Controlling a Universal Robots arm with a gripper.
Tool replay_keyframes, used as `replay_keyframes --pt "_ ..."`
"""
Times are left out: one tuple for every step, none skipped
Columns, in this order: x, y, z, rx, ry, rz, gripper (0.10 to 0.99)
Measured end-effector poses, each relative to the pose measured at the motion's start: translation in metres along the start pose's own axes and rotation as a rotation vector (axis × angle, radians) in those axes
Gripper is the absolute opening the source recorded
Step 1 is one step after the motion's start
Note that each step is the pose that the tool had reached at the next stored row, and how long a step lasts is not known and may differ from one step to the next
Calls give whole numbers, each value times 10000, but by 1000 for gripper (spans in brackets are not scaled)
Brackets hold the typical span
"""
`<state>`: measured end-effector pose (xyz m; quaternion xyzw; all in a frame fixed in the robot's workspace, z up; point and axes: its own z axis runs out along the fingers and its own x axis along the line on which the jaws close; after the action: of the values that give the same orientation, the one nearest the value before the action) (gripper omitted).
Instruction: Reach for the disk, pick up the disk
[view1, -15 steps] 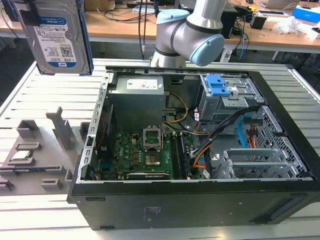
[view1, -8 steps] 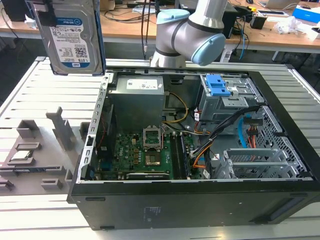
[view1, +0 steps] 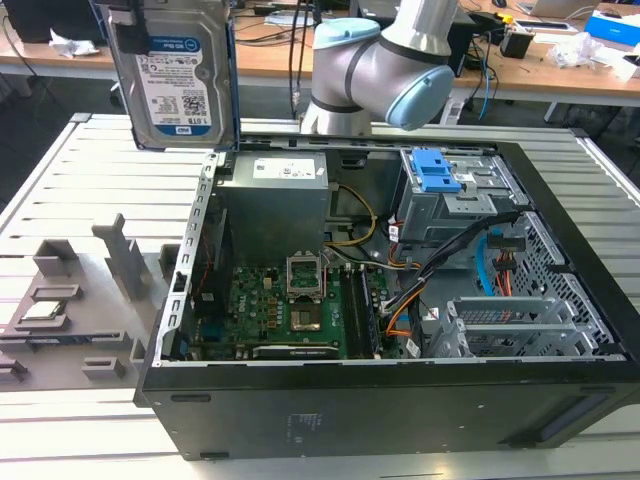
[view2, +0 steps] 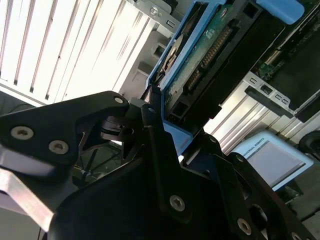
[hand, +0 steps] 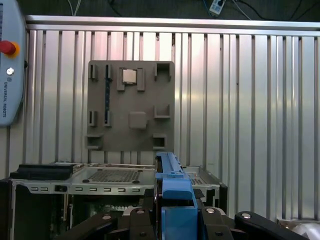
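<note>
The disk, a silver hard drive with a white-and-blue label and a blue frame, hangs upright in the air above the rear corner of the computer case at the exterior view's left. My gripper is shut on it: black fingers clamp the blue frame at the drive's edge. In the second wrist view the disk shows its green circuit board side. In the first wrist view the disk appears edge-on as a blue strip rising from between my gripper.
An open computer case lies on the slatted metal table, with a blue latch on its drive cage. A grey fixture plate holding a small chip lies beside the case. My arm stands behind it.
</note>
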<state>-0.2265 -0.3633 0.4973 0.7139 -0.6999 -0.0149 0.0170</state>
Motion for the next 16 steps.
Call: replay_keyframes --pt "1 -34 -1 1 0 0 369" --pt "1 -92 -4 1 0 1 369" --pt "2 -139 -6 1 -1 2 369" --pt "3 -192 -9 1 0 1 369" --pt "4 -245 -11 0 1 0 369" --pt "4 -311 -14 0 0 1 369" --pt "5 -380 -17 1 0 0 369" --pt "6 -409 -18 1 0 -1 369" --pt "6 -437 -19 1 -1 0 369" --pt "6 -471 -21 1 0 1 369" --pt "6 -499 -22 1 0 2 369" --pt "7 -552 -25 0 0 1 369" --pt "8 -610 -28 0 0 0 369" --pt "8 -670 -30 1 0 3 369" --pt "9 -728 -33 1 0 0 369" --pt "10 -782 -35 1 -1 1 369"
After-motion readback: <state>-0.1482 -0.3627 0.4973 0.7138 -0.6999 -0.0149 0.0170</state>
